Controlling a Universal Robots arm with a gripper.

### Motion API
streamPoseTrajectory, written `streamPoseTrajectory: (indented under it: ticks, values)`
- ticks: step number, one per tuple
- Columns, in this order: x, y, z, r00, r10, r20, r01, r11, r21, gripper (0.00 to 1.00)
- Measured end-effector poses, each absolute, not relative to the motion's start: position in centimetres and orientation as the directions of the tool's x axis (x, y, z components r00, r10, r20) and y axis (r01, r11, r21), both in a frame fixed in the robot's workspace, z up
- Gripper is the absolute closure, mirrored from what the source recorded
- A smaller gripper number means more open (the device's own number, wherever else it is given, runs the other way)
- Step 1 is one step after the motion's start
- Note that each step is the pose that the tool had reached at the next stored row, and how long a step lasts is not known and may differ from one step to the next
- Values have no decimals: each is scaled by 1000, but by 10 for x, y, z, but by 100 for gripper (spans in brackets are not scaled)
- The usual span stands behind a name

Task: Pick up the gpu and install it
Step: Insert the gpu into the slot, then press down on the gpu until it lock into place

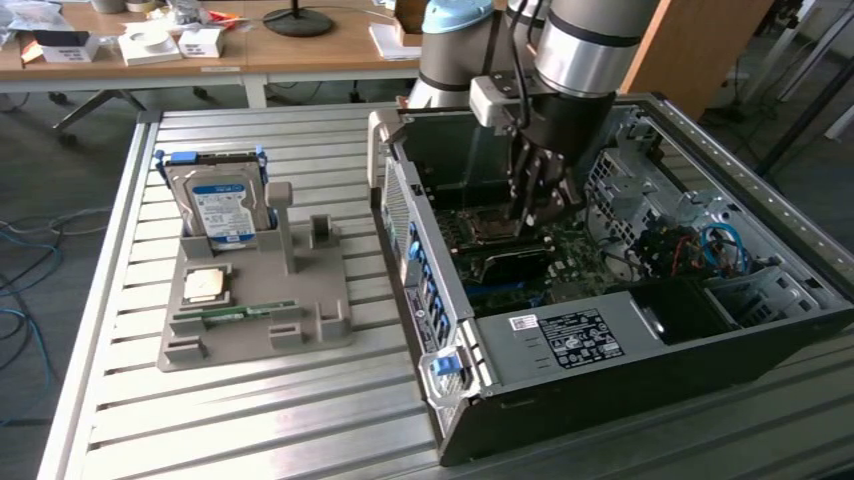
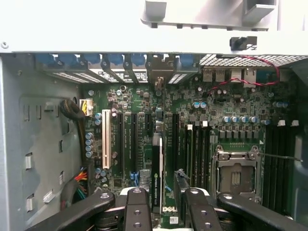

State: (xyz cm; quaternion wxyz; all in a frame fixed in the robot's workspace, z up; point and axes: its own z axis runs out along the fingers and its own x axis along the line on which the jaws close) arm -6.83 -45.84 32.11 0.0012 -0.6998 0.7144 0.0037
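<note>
Gripper open above gpu edge-on at lower centre of wrist frame, gpu sitting in its motherboard slot inside computer case; pickup done, seating done too

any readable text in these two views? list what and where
"DELL": motherboard, on its edge near the claw; faint.
White strip on the gpu: print too blurred.
Blue-white label on the hard drive: too small.
White sticker on the computer case: unreadable.
</note>
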Motion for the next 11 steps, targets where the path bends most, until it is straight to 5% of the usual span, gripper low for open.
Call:
streamPoseTrajectory:
  ticks: [11]
  values:
    - [-68, -458, 327, -21, -1000, -7, -1000, 21, 4, 66]
